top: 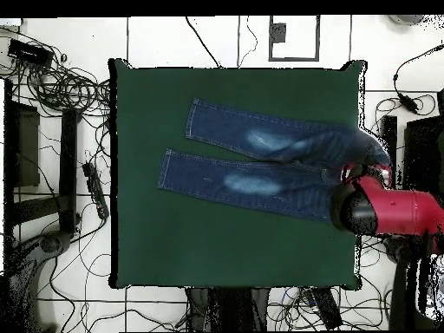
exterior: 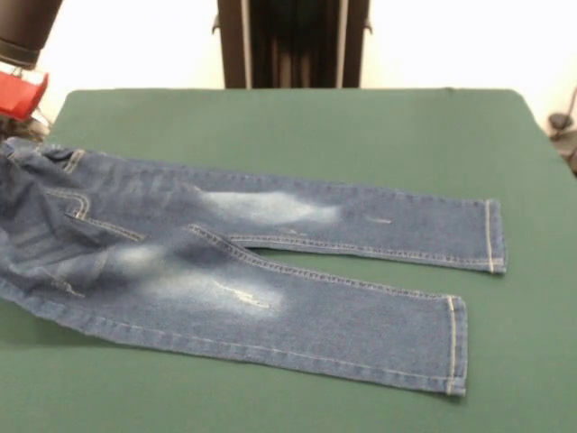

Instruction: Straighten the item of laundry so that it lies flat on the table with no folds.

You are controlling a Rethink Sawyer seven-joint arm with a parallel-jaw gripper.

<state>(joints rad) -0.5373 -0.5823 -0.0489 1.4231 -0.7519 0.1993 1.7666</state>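
One pair of jeans (exterior: 261, 271) on the table (exterior: 297, 131), both legs running flat along its length, hems toward the far end from me. My arm (top: 386, 211) sits right over the waistband end, at the table's edge, so the bunched, lifted denim is directly under me. My gripper's fingertips can't be made out, so I can't tell whether it's open or gripping cloth. Count: one garment, two legs, one arm.
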